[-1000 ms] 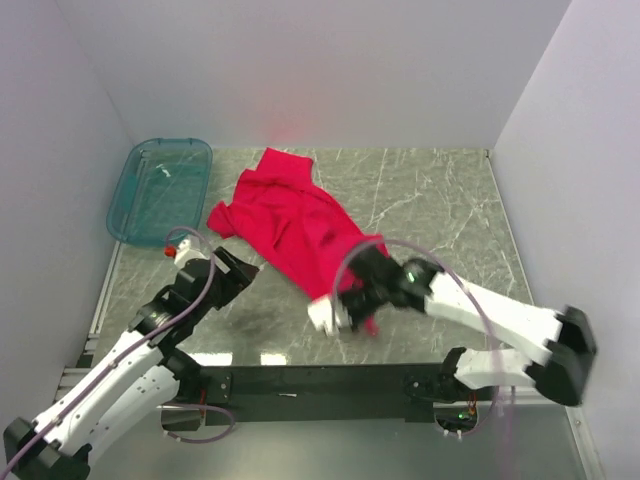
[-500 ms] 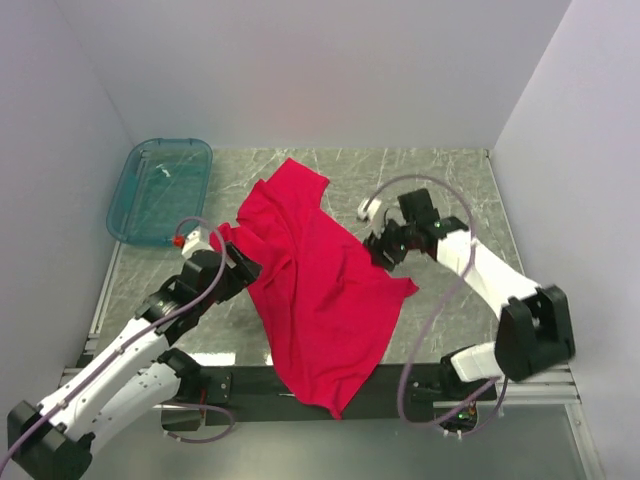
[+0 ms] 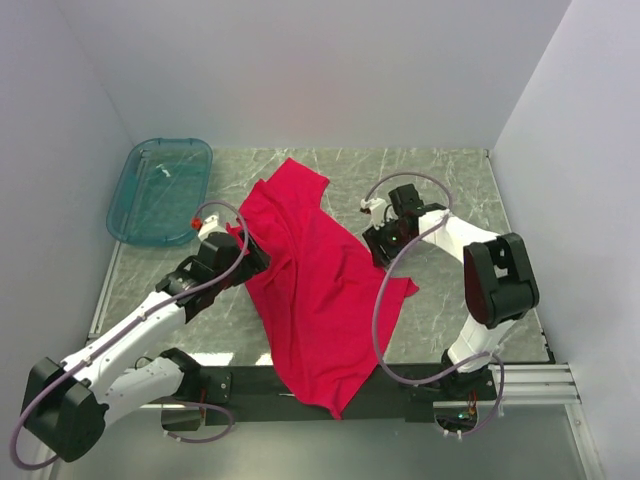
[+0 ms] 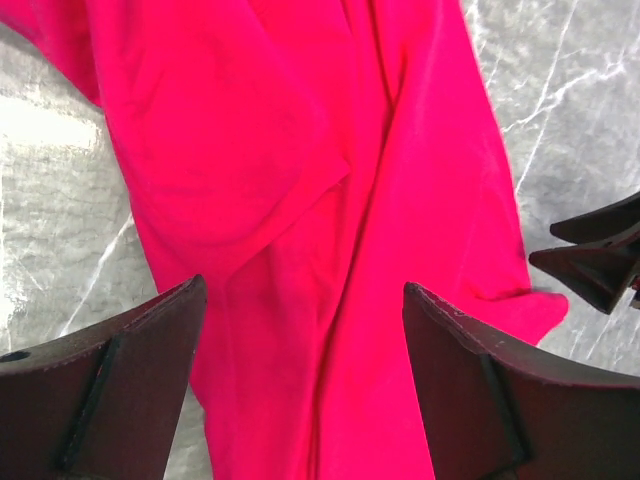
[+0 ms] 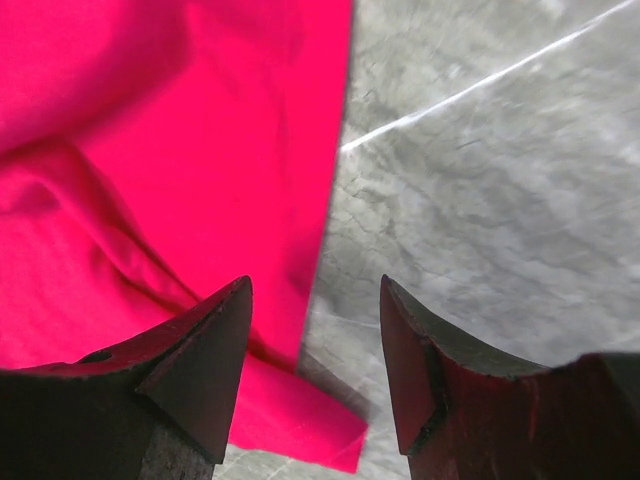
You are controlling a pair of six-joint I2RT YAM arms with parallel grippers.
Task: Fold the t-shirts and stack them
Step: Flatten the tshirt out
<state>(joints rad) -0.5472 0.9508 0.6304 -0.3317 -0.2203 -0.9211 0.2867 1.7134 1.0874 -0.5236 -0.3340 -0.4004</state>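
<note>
The red t-shirt (image 3: 322, 300) lies opened out in a long slant down the middle of the top view. Its upper end is near the upper centre of the marble table (image 3: 455, 190). Its lower end spills over the near table edge onto the black rail (image 3: 240, 382) at the bottom centre. The cloth is rumpled rather than flat: a creased ridge runs along its length, and one flap lies folded over near its left edge.

The left claw (image 3: 254, 260) sits at the shirt's left edge, left of centre in the top view. Its jaws are spread wide over the fabric, with red cloth showing beneath the gap and nothing pinched between them. The right claw (image 3: 379, 247) is at the shirt's right edge, just right of centre. Its jaws are also apart and straddle the line where red cloth meets bare stone, gripping nothing.

The teal tub (image 3: 160, 190) stands in the upper left corner of the table, well apart from the shirt. Bare marble shows across the right side of the frame and along the far edge, up to the white walls (image 3: 300, 70). A narrower strip of bare stone lies at lower left, between the tub and the shirt, and the left arm lies across it.
</note>
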